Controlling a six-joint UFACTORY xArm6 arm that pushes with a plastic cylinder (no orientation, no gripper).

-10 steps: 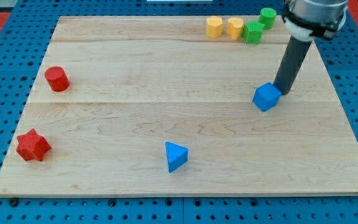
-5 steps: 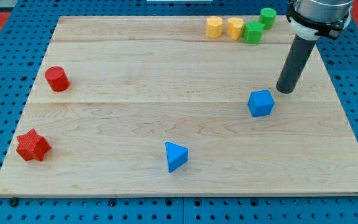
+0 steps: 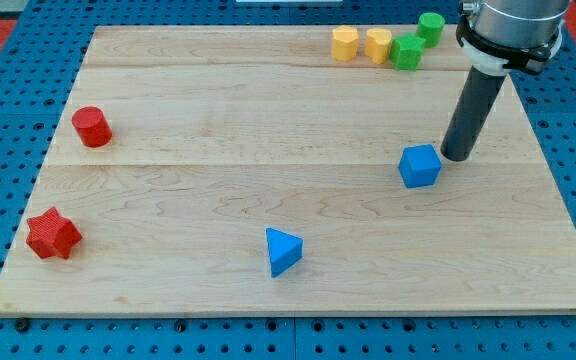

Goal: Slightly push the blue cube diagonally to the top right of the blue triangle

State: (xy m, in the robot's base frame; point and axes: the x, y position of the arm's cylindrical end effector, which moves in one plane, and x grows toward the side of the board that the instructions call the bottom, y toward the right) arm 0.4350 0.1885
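Observation:
The blue cube lies on the wooden board, right of centre. The blue triangle lies lower down, near the view's bottom centre, so the cube is up and to the right of it. My tip is just to the upper right of the blue cube, a small gap from its corner. The dark rod rises from it toward the view's top right.
Two yellow blocks and two green blocks cluster at the view's top right. A red cylinder sits at the left and a red star at the lower left.
The blue cube slid a little down and left, then stayed put. My tip drew back up and right, then came back down slightly toward the cube.

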